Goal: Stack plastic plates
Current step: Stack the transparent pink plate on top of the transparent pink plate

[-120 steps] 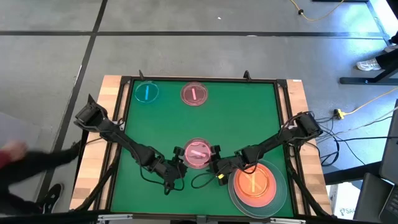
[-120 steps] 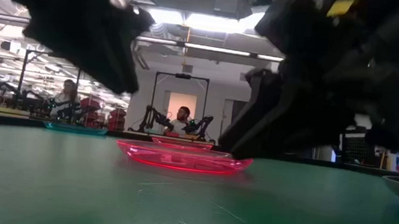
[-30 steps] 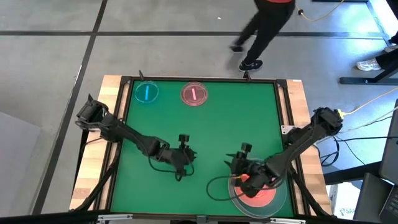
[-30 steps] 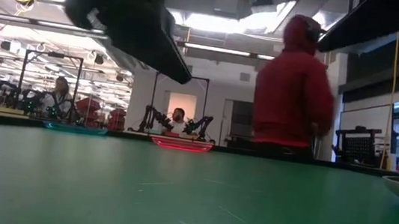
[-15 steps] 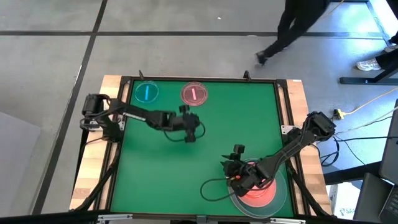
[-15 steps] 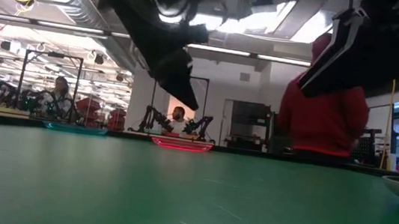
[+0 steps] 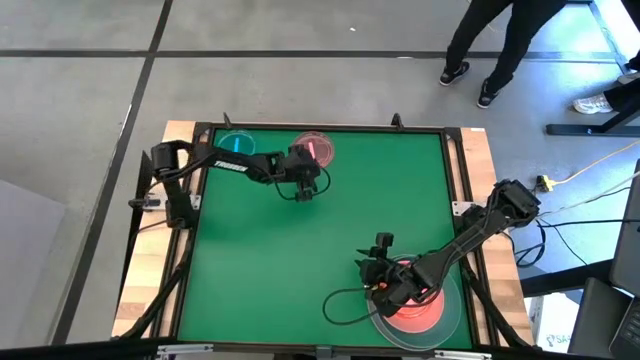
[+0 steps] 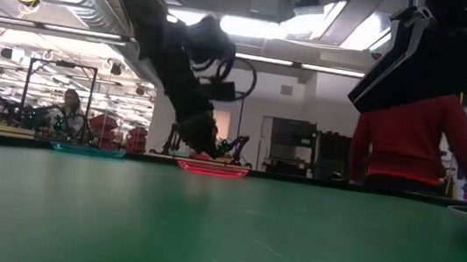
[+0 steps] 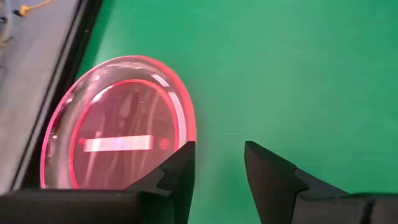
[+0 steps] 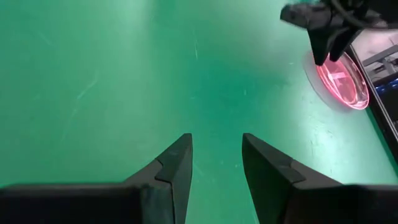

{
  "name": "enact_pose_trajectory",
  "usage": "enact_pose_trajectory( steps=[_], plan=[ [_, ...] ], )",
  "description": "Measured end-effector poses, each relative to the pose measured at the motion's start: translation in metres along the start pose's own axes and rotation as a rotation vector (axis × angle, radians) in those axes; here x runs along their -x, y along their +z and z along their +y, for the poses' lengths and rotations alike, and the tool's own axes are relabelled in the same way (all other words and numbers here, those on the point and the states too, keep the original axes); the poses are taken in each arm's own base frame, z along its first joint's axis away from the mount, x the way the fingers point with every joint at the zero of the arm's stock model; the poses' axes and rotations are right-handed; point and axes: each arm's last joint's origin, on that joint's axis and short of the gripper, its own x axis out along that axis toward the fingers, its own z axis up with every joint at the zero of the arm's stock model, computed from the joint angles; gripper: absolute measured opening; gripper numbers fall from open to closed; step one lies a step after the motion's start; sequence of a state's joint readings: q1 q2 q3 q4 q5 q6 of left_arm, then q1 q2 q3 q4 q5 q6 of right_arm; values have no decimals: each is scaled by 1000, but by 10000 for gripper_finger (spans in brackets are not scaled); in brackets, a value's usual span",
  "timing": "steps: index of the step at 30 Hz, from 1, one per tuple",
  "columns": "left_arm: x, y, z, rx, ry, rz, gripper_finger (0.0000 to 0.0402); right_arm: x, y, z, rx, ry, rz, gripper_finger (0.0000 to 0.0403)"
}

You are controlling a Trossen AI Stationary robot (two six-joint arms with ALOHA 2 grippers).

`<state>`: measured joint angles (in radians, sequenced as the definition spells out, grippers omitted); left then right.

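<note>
- Two small plates are seen at the counter's (image 7: 300,250) far edge: a translucent pink round plastic plate with a pale bar (image 7: 318,150) and a translucent teal-blue round plastic plate (image 7: 236,147) beside it, apart.
- A stack of plates topped by a red-orange plate on a large grey-white disc (image 7: 425,312) sits at the near right corner.
- Left claw (image 9: 217,165) is released, fingers apart and empty; the pink plate lies just beside it, off one finger, not between the jaws. A sideways shift toward the plate's rim is judged necessary before closing.
- Bar on the pink plate runs crosswise to the finger direction in the left wrist view.
- Left arm is clearly the nearer one; right claw (image 10: 214,165) is released, empty, held over bare mat beside the stack.
- Versus half a second earlier: left claw has been moved closer to the pink plate; right arm is unchanged; a person (image 8: 409,138) has walked further along behind the counter.
</note>
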<state>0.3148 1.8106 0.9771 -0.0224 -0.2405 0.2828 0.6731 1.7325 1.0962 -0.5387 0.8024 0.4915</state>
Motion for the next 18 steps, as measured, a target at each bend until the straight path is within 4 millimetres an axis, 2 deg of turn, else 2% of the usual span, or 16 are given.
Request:
enact_pose_trajectory(
  steps=[4,10,18],
  plan=[
    [-17,-10,9,-12,23,34,133,0,0,0,4,-11,-4,134],
    [-33,-20,19,17,45,52,133,0,0,-1,3,-23,-12,134],
    [-41,-25,29,47,92,53,131,0,1,0,-1,-23,-17,134]
  ],
)
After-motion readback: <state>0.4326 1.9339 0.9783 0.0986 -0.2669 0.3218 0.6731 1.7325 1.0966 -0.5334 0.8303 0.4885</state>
